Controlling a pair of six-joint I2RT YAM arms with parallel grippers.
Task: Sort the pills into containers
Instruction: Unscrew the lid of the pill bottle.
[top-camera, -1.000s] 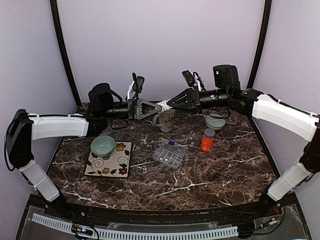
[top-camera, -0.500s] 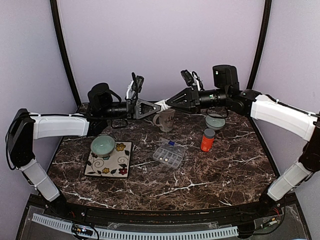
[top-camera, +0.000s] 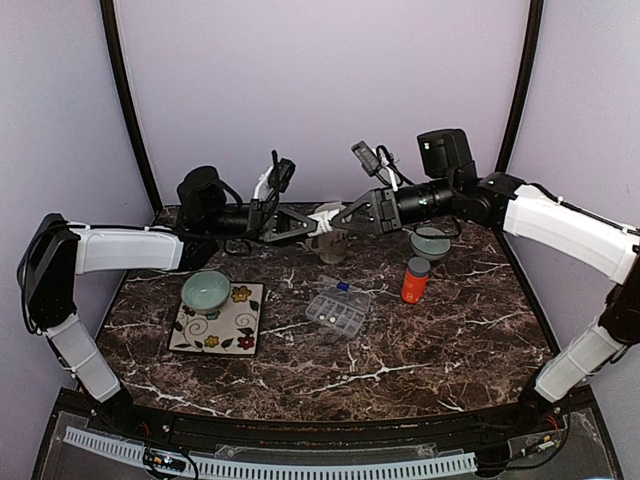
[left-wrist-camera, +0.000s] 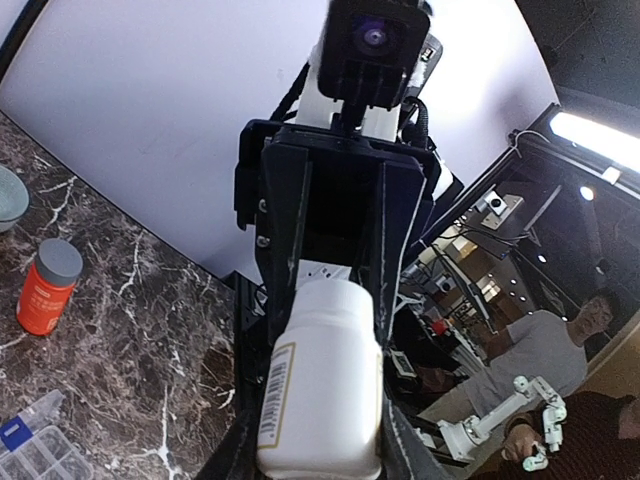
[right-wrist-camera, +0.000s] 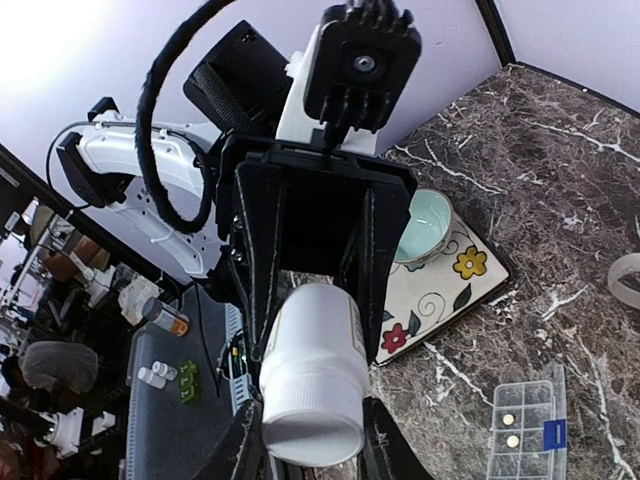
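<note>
A white pill bottle (top-camera: 325, 217) hangs in the air between my two grippers at the back of the table. My left gripper (top-camera: 305, 222) is shut on its body (left-wrist-camera: 320, 380). My right gripper (top-camera: 346, 216) is shut on its white cap (right-wrist-camera: 310, 420). The clear organiser box (top-camera: 337, 311) lies open on the marble in front of them. Two white pills (right-wrist-camera: 510, 430) lie in two of its compartments, and a blue bit (right-wrist-camera: 548, 432) sits at its edge. The box corner also shows in the left wrist view (left-wrist-camera: 40, 455).
An orange bottle with a grey cap (top-camera: 414, 280) stands right of the box. A pale green bowl (top-camera: 205, 290) sits on a floral tile (top-camera: 225, 325) at the left, another bowl (top-camera: 430, 242) at the back right. A patterned mug (top-camera: 330, 245) stands partly hidden below the grippers.
Both grippers, still joined on the bottle, have dropped a little and now cover the top of the mug. The right wrist has rolled and its camera sits further left.
</note>
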